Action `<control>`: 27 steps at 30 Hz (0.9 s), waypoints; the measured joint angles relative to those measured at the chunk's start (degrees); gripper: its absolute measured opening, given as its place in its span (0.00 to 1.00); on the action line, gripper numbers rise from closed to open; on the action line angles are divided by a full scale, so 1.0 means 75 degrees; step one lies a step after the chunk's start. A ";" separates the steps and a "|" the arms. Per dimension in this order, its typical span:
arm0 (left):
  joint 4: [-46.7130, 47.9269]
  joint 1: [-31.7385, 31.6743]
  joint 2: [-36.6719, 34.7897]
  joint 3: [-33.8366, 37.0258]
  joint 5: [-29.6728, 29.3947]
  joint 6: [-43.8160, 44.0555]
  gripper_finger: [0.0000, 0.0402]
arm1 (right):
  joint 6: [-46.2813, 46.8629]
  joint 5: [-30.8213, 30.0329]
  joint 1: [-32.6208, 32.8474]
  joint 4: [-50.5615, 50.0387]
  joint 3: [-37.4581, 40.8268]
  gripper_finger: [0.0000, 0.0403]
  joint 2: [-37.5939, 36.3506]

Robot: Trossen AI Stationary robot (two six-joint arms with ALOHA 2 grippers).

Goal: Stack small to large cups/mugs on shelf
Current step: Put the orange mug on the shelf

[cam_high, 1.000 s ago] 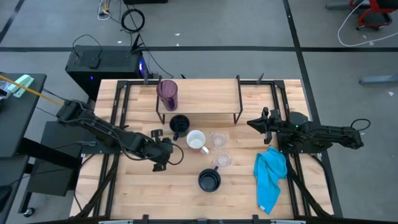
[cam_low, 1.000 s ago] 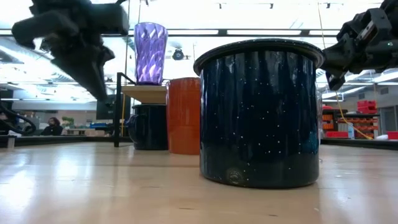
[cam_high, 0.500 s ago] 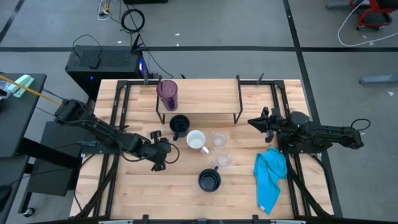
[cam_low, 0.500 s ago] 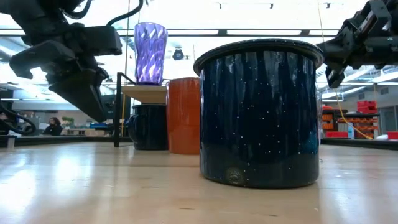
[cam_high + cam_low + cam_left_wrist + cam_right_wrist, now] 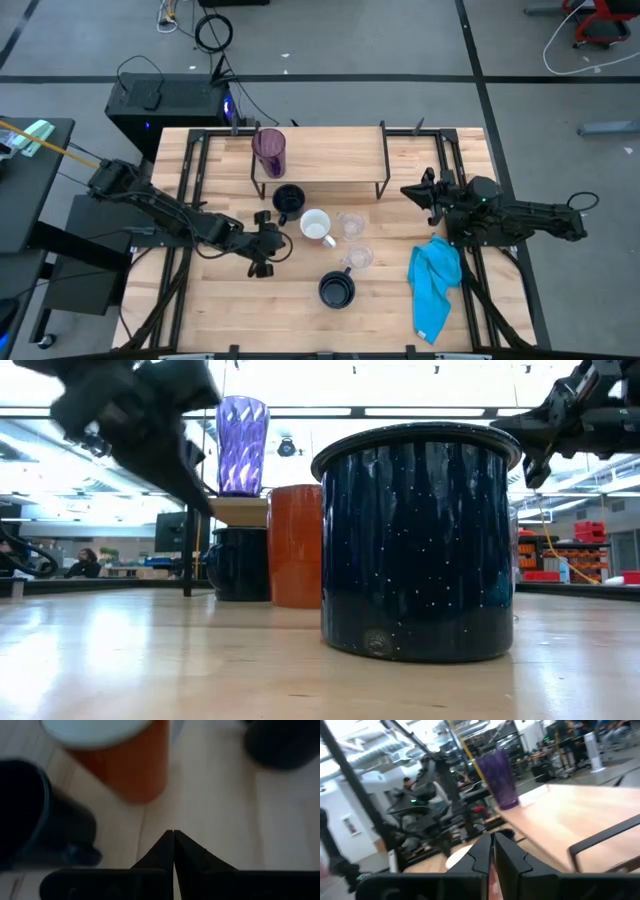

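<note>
Clearly the left tool (image 5: 262, 243), pinched shut and empty, sits just beside the white-and-orange ceramic mug (image 5: 316, 226), nearer than the closed right tool (image 5: 418, 193).

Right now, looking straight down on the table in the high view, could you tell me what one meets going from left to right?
Left gripper → white mug → blue cloth, with the right gripper above the cloth's left edge, so its place is unclear.
</note>
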State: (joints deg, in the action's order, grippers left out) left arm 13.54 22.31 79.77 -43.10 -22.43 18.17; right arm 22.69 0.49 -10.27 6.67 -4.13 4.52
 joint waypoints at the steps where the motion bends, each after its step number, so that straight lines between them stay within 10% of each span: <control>1: 0.0126 0.0000 -0.0003 -0.0171 0.0072 0.0008 0.05 | -0.0070 0.0000 -0.0061 -0.0159 -0.0147 0.07 0.0049; 27: 0.3422 -0.0495 0.1386 -0.3730 0.0425 -0.1941 0.05 | -0.0590 -0.0003 -0.0145 -0.0698 -0.0908 0.07 0.1227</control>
State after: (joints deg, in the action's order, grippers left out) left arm 39.21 18.59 90.16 -71.08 -19.25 3.61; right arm 18.27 0.47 -11.36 1.43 -10.94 13.72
